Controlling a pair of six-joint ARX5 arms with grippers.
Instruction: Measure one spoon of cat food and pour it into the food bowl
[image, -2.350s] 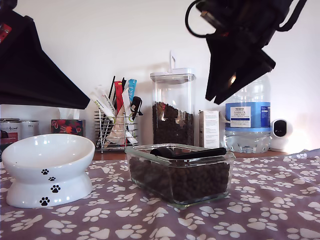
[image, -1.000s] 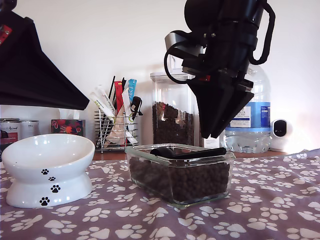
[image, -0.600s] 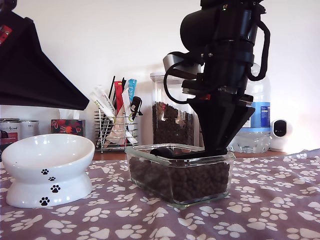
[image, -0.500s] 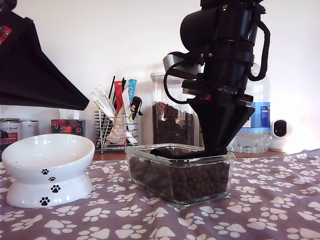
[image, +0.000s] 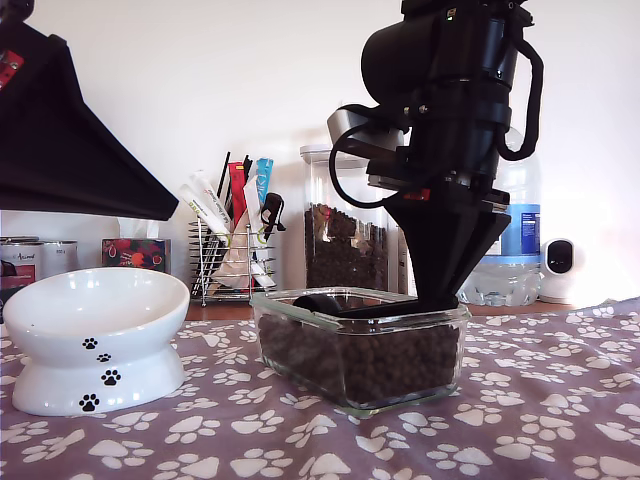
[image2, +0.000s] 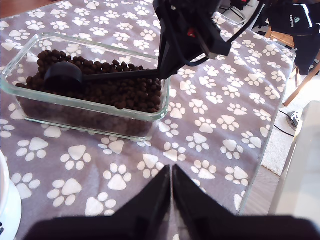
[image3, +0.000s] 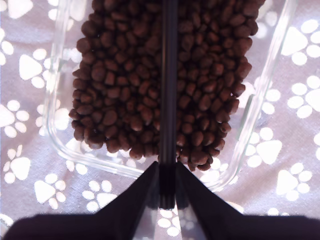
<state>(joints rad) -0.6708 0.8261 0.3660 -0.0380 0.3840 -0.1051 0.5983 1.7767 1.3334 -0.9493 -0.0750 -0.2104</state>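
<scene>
In one glass dish (image: 358, 348) of cat food (image3: 125, 90), one spoon (image2: 65, 76) (handle pinched by my second hand (image3: 167, 192)); first hand (image2: 171, 186) closed, empty.

The cloth (image: 540, 400) is purple with white paw prints. The food bowl (image: 95, 340) is white with black paw prints. The cat food (image3: 125, 75) is dark brown. The spoon (image2: 65, 76) is black.

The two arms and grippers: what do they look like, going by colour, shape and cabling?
Both are matte black. My second gripper tapers from a bulky cylindrical housing to a wedge point, with looped black cables, a small red mark and a grey block on its side. My first gripper shows two flat black fingers tapering to a point.
</scene>
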